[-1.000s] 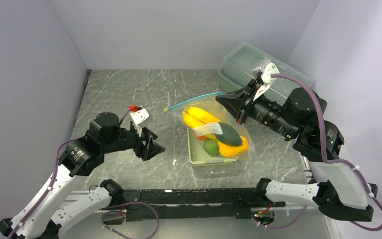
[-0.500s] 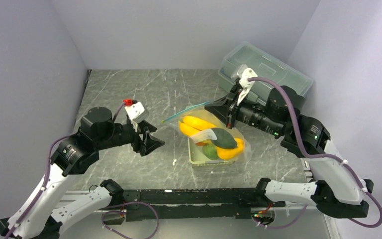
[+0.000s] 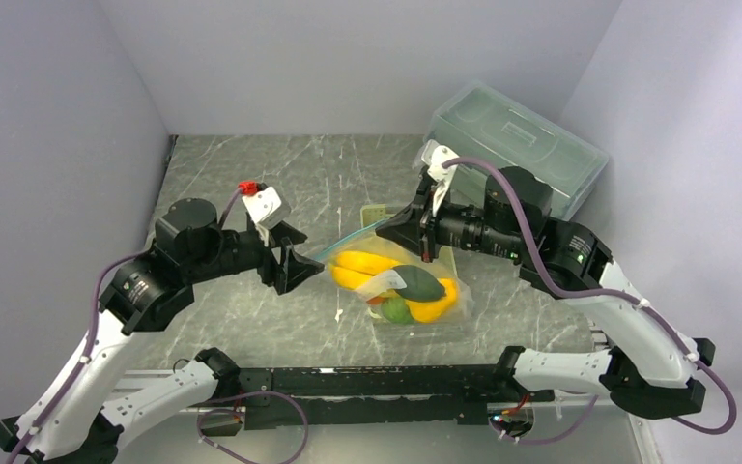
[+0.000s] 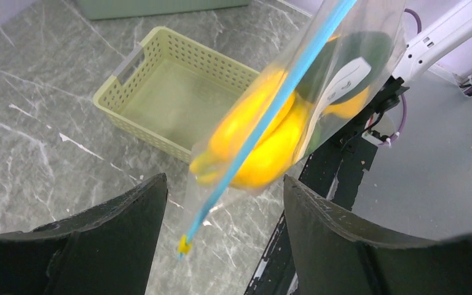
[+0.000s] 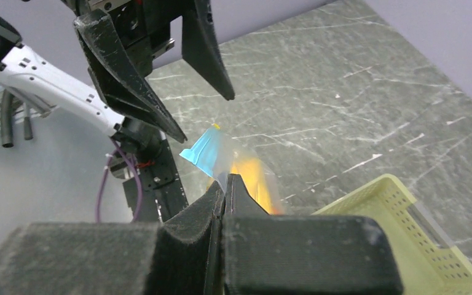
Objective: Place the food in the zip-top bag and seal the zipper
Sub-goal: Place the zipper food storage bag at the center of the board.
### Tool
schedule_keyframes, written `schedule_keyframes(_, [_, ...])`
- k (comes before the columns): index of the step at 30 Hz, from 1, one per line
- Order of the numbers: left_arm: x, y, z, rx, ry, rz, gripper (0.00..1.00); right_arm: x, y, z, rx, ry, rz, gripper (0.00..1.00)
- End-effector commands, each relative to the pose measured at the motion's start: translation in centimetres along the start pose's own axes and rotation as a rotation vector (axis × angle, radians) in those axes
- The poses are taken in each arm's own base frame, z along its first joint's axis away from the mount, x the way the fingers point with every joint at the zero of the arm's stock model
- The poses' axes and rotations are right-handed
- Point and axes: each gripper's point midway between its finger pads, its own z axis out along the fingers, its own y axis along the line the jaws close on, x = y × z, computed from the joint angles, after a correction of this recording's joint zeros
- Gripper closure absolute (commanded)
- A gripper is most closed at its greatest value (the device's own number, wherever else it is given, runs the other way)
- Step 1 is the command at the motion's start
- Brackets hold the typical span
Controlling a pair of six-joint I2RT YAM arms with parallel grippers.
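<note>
Nearest the front edge, the bag (image 4: 310, 92) is held up at a slant, and the food (image 3: 396, 285) is packed inside it: bananas, an avocado, a pepper and a green fruit. Whether its low corner rests on the table (image 3: 251, 174) cannot be told. The zipper (image 4: 264, 123) is drawn out as one blue line along the upper edge, with a small yellow tip at its free end. That free end lies between the spread fingers of the left claw (image 4: 222, 184) and is not touched by them. The other end is pinched by the right claw (image 5: 226, 181), whose fingers are pressed together on the strip. Behind the bag the basket (image 4: 135, 123) is seen, and farthest back the lidded box (image 3: 517, 135).

Filling is judged done, and sealing is what remains. The left claw should be centred across the strip and closed squarely on it. The strip should be kept taut by the right claw. The pinch should be run along its whole length, so that no gap is left and the thin film is not caught or torn.
</note>
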Motion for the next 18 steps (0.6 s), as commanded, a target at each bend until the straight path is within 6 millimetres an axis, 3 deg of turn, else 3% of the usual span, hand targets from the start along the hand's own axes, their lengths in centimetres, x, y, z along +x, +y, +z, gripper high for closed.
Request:
schedule_keyframes(1, [-3.5,-0.9,-0.5,0.045,-0.104,0.087,0.26,-2.0,1.7,0.9,-0.104,-0.077,0.013,1.0])
schedule_keyframes(7, [-3.9,-2.3,-0.3,0.132,-0.11,0.091,0.22,-1.8,2.7,2.2,-0.18,-0.078,0.038,1.0])
schedule_keyframes(18, [-2.2,-3.0,0.9,0.208,-0.073,0.066,0.23,-3.3,3.1,3.5,-0.223,-0.124,0.081,1.0])
